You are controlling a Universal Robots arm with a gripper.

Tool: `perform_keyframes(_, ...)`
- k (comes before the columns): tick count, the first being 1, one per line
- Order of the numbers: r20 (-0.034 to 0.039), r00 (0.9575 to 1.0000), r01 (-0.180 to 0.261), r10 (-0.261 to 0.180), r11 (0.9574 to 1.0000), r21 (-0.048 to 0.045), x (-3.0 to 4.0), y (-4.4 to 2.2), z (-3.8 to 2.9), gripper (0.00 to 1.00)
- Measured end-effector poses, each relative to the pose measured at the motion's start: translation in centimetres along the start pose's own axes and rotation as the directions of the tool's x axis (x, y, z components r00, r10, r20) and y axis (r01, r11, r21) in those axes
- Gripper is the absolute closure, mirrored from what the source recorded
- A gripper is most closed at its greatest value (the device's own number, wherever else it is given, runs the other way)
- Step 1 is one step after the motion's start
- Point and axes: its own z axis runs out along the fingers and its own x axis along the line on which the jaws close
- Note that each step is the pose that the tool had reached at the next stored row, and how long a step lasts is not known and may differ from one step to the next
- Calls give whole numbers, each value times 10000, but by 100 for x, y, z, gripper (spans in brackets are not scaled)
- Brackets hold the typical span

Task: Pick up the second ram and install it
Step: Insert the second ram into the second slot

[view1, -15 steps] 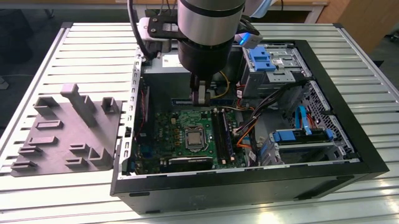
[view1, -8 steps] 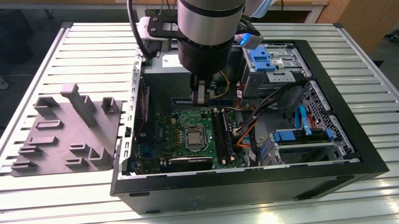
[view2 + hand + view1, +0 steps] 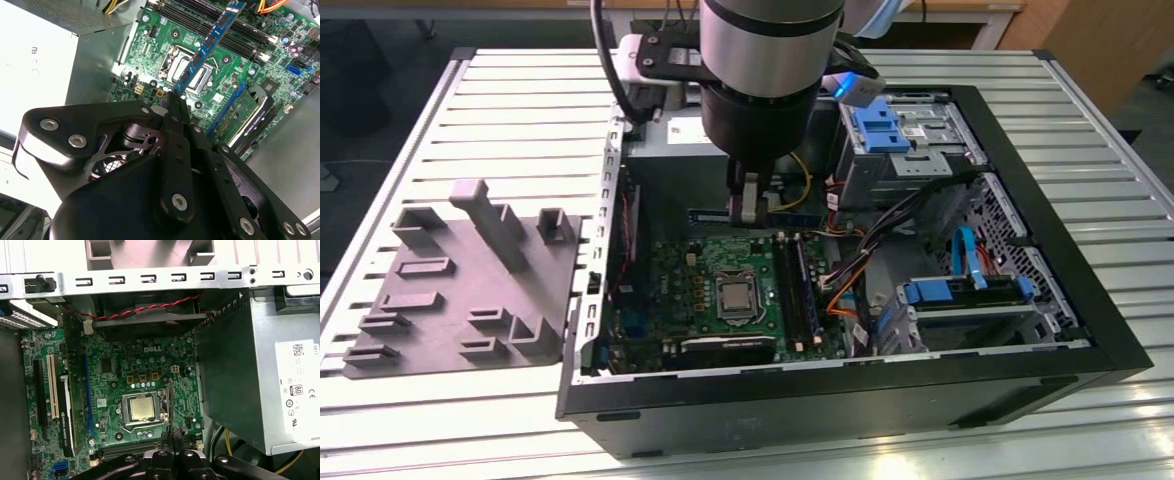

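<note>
**Ram stick held over the board**

The gripper (image 3: 172, 102) is seen closed on the middle of the second ram stick (image 3: 207, 45). The thin blue board is pinched between the two black fingers (image 3: 176, 150) and the rest of its length juts out free on both sides of them.

In the exterior view the gripper (image 3: 747, 212) is lowered inside the open computer case (image 3: 854, 390), and the second ram stick (image 3: 707, 214) is carried level, above the far edge of the green motherboard (image 3: 687, 280) — clear of it, not seated. The long black memory sockets (image 3: 787, 285) are found along the board's side toward the exterior view's right, just beside the processor (image 3: 736, 297).

In the first wrist view the stick (image 3: 171, 405) is shown edge-on as a thin dark line rising from the gripper (image 3: 172, 437), next to the processor (image 3: 141, 407). A grey power supply (image 3: 250, 370) is set against the board's edge.

The case is laid on a ribbed metal table (image 3: 494, 100); a grey moulded holder (image 3: 467, 280) is placed near the table's edge at the exterior view's left.
</note>
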Motion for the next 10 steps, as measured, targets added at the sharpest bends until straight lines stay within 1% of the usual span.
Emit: perform_keyframes(10,10,9997,-247,247,9997,33,0,0,0,89)
